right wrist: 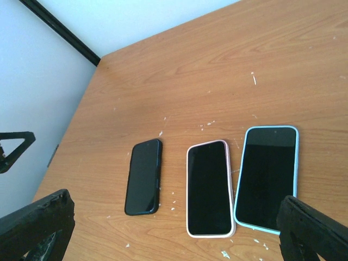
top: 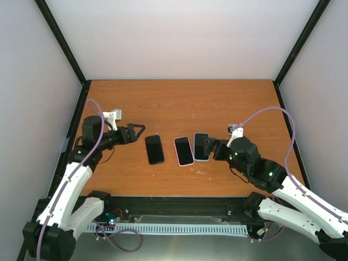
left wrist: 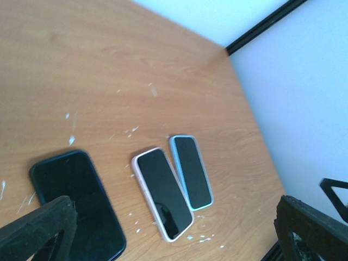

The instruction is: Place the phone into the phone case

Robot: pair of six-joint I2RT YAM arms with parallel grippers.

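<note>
Three phones lie screen up in a row on the wooden table. The left one is a dark phone with a dark rim (top: 154,149). The middle one sits in a pink case (top: 184,150). The right one sits in a light blue case (top: 200,145). My left gripper (top: 138,131) is open and empty, just left of the dark phone (left wrist: 76,201). My right gripper (top: 209,147) is open and empty at the right edge of the blue-cased phone (right wrist: 267,176). The pink-cased phone shows in both wrist views (left wrist: 162,193) (right wrist: 209,187).
The table (top: 179,103) is brown wood with small white flecks near the phones. White walls and black frame posts (top: 65,41) close it in at the back and sides. No loose empty case shows.
</note>
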